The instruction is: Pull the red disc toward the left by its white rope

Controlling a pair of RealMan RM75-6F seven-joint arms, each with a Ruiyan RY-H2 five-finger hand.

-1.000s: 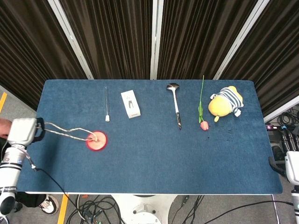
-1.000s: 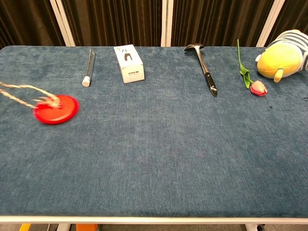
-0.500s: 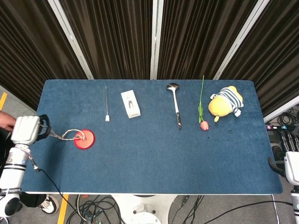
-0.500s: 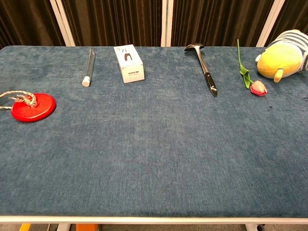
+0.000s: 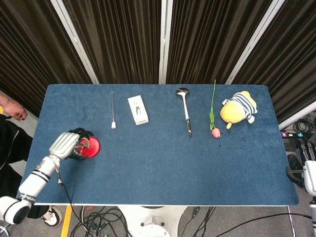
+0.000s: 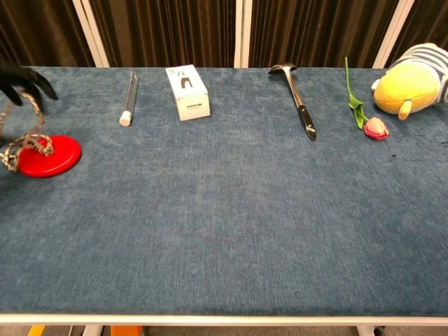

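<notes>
Left hand (image 5: pixel 69 144) sits over the worktop (image 5: pixel 163 168) at its left end, dark fingers (image 6: pixel 24 77) hooked into the white rope (image 6: pixel 21 143), so it's holding it. Rope hangs slack in a loop. Red disc (image 6: pixel 49 155) lies flat just beside the hand, near the left edge. Judgement: pull is about done; let the rope down without dragging the disc off the edge. Right hand: barely in frame, open and idle.
</notes>
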